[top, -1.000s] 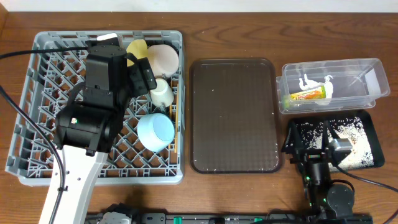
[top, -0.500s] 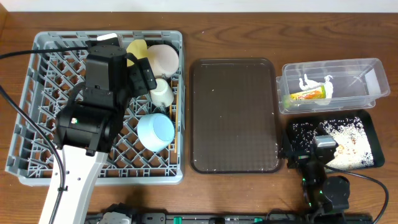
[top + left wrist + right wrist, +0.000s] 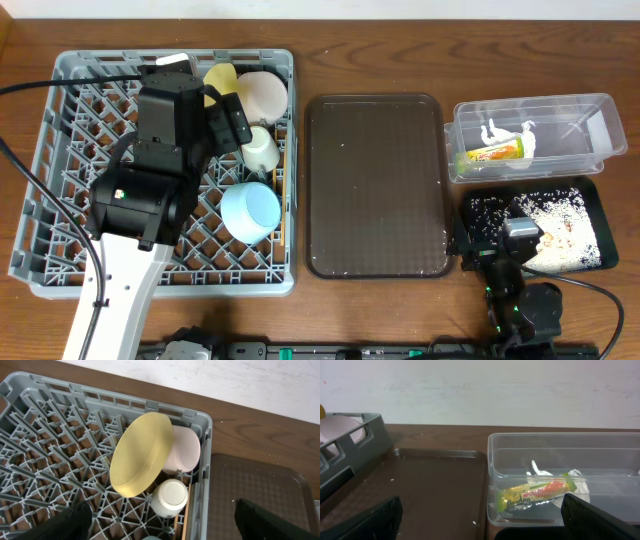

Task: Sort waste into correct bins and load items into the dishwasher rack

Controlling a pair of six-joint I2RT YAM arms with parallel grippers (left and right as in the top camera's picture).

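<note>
The grey dishwasher rack (image 3: 60, 215) fills the left of the surface, and the dishes crowd its far right corner. The yellow plate (image 3: 140, 452) stands on edge, tilted, leaning against the pale white bowl (image 3: 184, 449) behind it. Just in front sits the small white cup (image 3: 171, 496), bottom up, and nearer still the light blue bowl (image 3: 250, 210) lies tipped on its side. The wooden chopsticks (image 3: 285, 225) run along the rack's right wall.

The left hand (image 3: 160, 520) hangs above this corner, fingers spread wide, holding nothing. The right hand (image 3: 480, 520) is low at the near edge, also spread wide and empty (its dark fingers fill the wrist view's bottom corners).

The dark brown serving tray (image 3: 375, 185) lies in the middle. To its right, the clear tub (image 3: 600, 110) holds the green-and-orange snack wrapper (image 3: 535, 492) and the crumpled white scrap (image 3: 525, 135). In front of it, whitish rice scraps (image 3: 560, 215) lie scattered in the black tray (image 3: 596, 264).
</note>
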